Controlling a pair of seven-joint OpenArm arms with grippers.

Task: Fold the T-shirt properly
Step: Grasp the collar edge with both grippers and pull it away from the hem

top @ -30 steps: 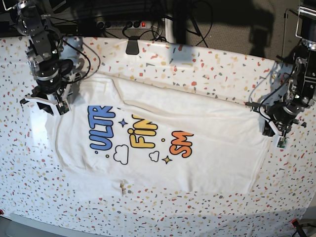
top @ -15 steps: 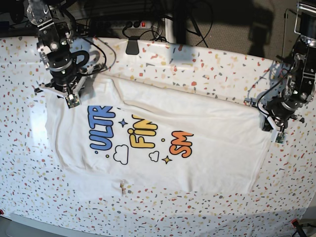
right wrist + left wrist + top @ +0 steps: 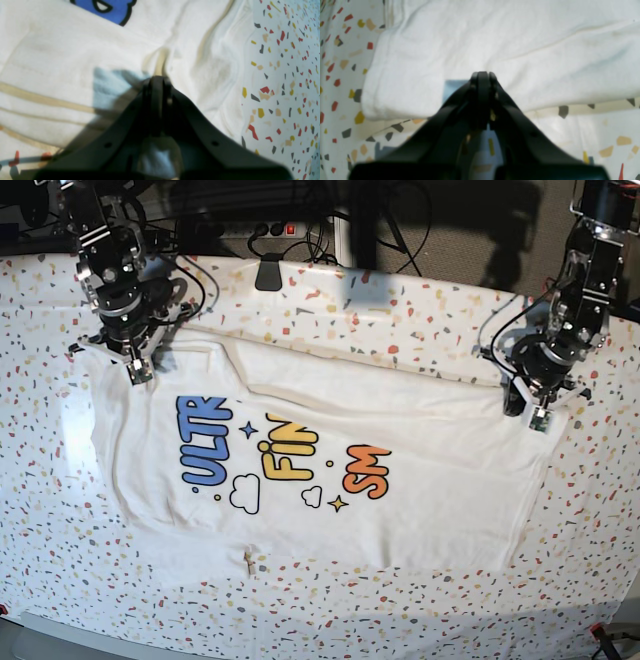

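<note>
The white T-shirt [image 3: 400,440] lies flat on the speckled tablecloth [image 3: 400,310], print up, with its top part folded down over the lettering [image 3: 270,450]. My right gripper [image 3: 135,370] is at the shirt's upper left corner. In the right wrist view its jaws [image 3: 157,78] are shut, over a ridge of wrinkled cloth [image 3: 62,62] near a blue letter [image 3: 105,7]. My left gripper [image 3: 533,412] is at the shirt's right edge. In the left wrist view it [image 3: 482,74] is shut just above the shirt's rounded edge [image 3: 495,37]. The right jaws pinch the ridge of cloth.
A black clip [image 3: 268,272] sits on the table's back edge. A power strip and cables [image 3: 250,228] lie behind it. Speckled cloth shows on all sides of the shirt, widest along the front [image 3: 350,610].
Both grippers have gone from open to shut and have moved toward the back of the table. The shirt's upper corners have moved back with them; the rest has hardly moved.
</note>
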